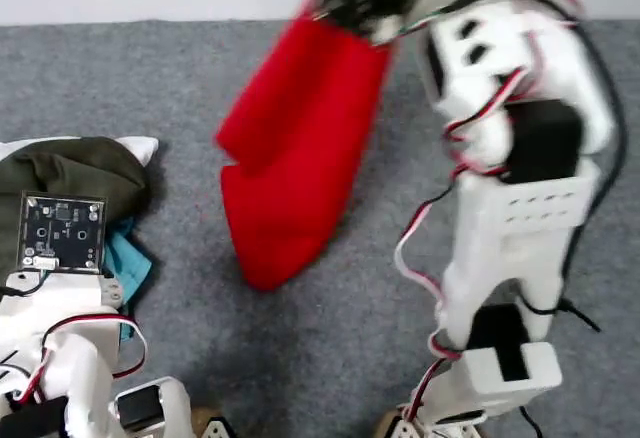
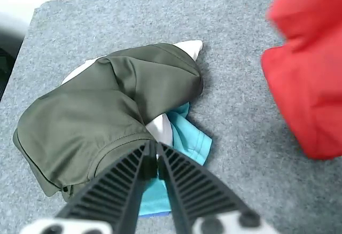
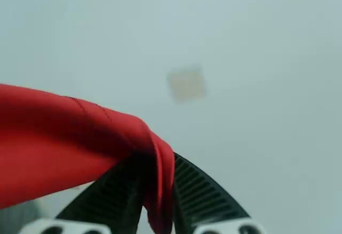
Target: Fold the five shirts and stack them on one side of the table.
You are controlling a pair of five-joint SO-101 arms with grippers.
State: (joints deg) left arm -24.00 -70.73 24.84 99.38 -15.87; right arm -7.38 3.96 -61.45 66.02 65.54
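The grey table (image 1: 150, 78) carried a heap of garments. The red shirt (image 1: 295, 158) hung raised, well apart from the olive shirt (image 2: 96, 106), its top fold clamped between the jaws of the right gripper (image 3: 156, 164). The olive shirt lay crumpled over a teal shirt (image 2: 189, 138) and a white shirt (image 2: 187, 47). The left gripper (image 2: 155, 149) hovered at the olive shirt's edge, jaws pressed together, nothing held.

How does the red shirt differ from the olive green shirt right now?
The red shirt hangs, pinched in the right claw; the olive green shirt lies crumpled on a heap. The red shirt is by itself; the olive green shirt covers white cloth and teal cloth. Neither is folded yet.
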